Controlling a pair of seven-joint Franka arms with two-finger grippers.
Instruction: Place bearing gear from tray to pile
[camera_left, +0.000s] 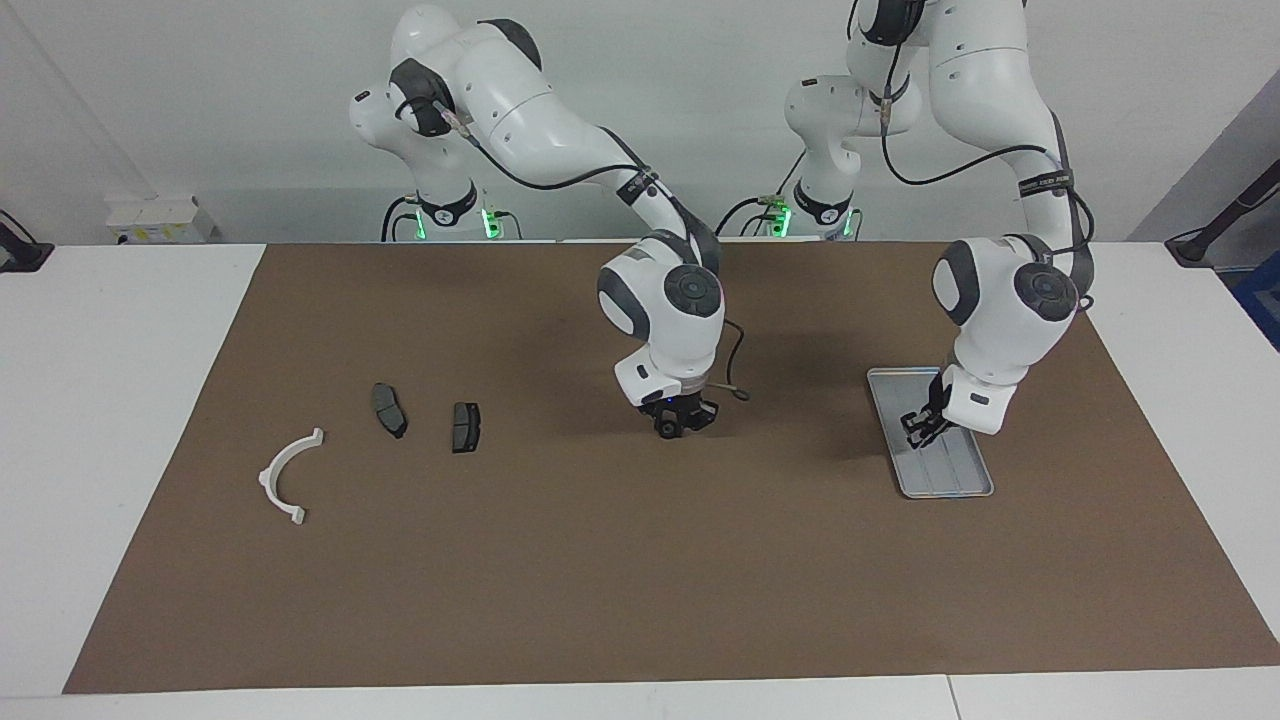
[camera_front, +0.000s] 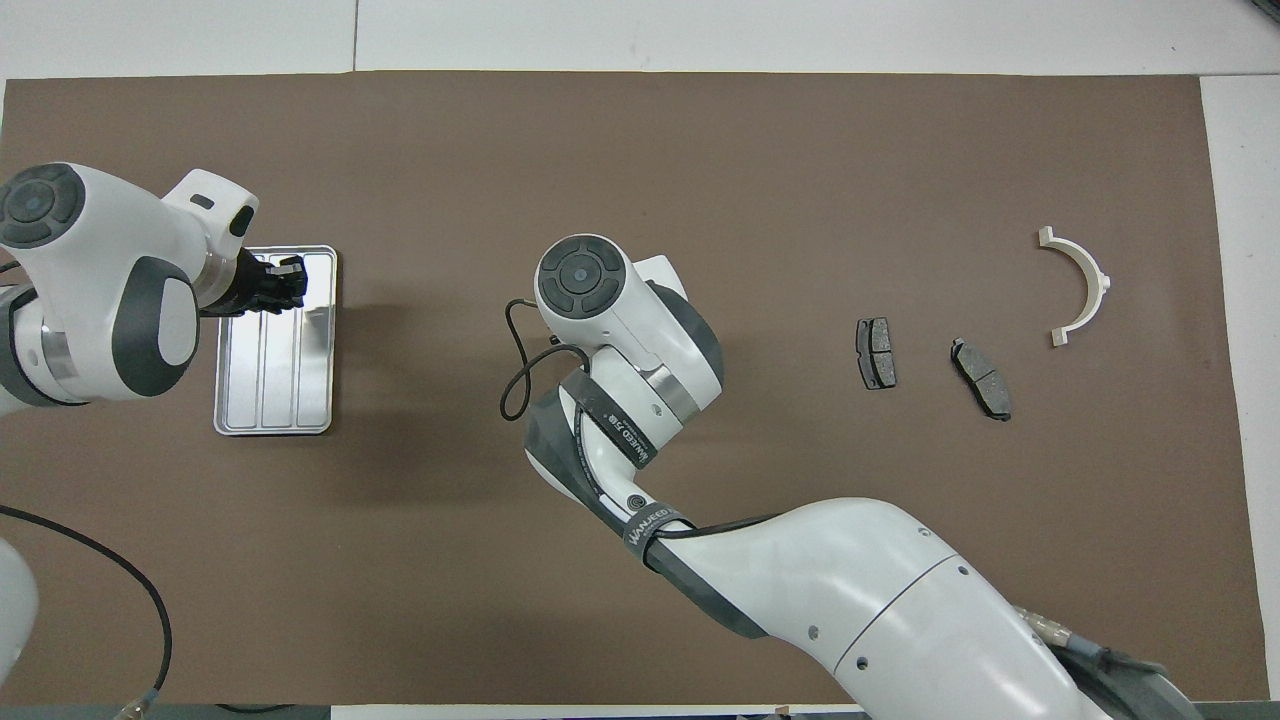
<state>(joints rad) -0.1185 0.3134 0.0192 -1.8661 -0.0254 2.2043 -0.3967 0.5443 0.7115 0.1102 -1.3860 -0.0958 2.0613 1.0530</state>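
The silver tray (camera_left: 955, 485) lies toward the left arm's end of the mat and shows nothing in its grooves (camera_front: 272, 375). My left gripper (camera_left: 925, 427) hangs nearly closed just over the tray's end farther from the robots, also seen in the overhead view (camera_front: 288, 280). My right gripper (camera_left: 682, 425) is low over the middle of the mat with a small dark round part, the bearing gear (camera_left: 666, 431), at its tips. In the overhead view its own wrist hides it. The pile lies toward the right arm's end: a white bracket (camera_left: 287, 477) and two dark brake pads (camera_left: 389, 409) (camera_left: 465, 426).
A brown mat (camera_left: 640, 600) covers most of the white table. A black cable loop (camera_front: 518, 372) hangs beside my right wrist. The pile also shows in the overhead view: the bracket (camera_front: 1083, 284) and the pads (camera_front: 877, 352) (camera_front: 981, 378).
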